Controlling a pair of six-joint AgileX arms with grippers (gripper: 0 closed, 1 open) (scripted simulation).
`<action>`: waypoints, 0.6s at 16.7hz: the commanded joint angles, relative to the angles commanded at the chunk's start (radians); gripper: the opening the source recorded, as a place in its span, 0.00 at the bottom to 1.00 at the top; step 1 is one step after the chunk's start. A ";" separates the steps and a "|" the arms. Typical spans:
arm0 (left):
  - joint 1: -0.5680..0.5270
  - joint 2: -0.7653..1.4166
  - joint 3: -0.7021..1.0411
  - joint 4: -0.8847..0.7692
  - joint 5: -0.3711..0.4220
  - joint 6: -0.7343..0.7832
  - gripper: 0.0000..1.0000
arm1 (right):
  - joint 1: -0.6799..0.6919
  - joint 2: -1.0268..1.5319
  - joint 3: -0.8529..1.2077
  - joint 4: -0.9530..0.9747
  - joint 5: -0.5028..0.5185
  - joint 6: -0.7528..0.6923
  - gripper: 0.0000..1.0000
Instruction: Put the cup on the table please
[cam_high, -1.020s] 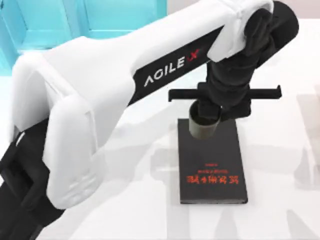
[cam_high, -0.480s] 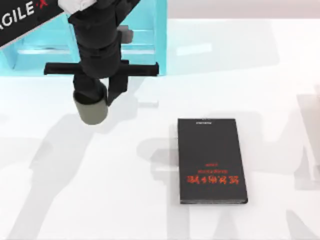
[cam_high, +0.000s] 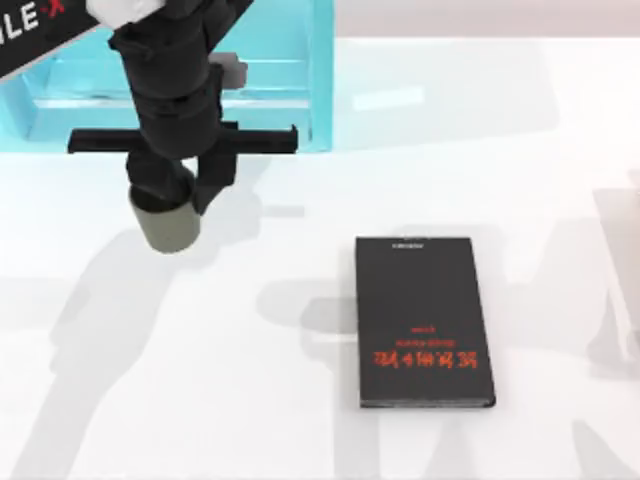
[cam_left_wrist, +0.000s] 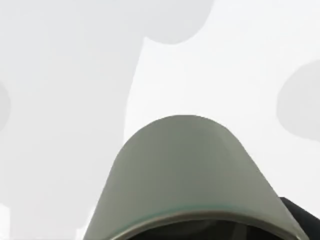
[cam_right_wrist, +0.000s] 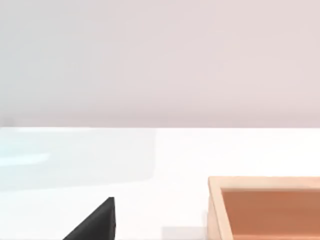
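Observation:
The olive-green cup (cam_high: 165, 228) hangs upright in my left gripper (cam_high: 180, 192), which is shut on its rim from above. It is over the left part of the white table (cam_high: 300, 420), well left of the black book (cam_high: 425, 320). I cannot tell whether its base touches the tabletop. In the left wrist view the cup (cam_left_wrist: 185, 170) is close up, with bare table (cam_left_wrist: 225, 60) beyond it and a black fingertip (cam_left_wrist: 300, 215) beside its rim.
A turquoise shelf unit (cam_high: 285, 90) stands at the back left, just behind the left arm. The black book with red lettering lies flat at centre right. The right wrist view shows a wooden tray (cam_right_wrist: 270, 182) and a black fingertip of the right gripper.
My left arm lifted the cup off the far end of the book and carried it leftward across the table; in the last half second it drifted slightly further left.

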 joint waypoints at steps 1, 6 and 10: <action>0.001 0.002 -0.024 0.023 0.000 0.004 0.00 | 0.000 0.000 0.000 0.000 0.000 0.000 1.00; 0.023 0.007 -0.192 0.202 0.003 0.016 0.00 | 0.000 0.000 0.000 0.000 0.000 0.000 1.00; 0.028 0.006 -0.224 0.235 0.005 0.017 0.00 | 0.000 0.000 0.000 0.000 0.000 0.000 1.00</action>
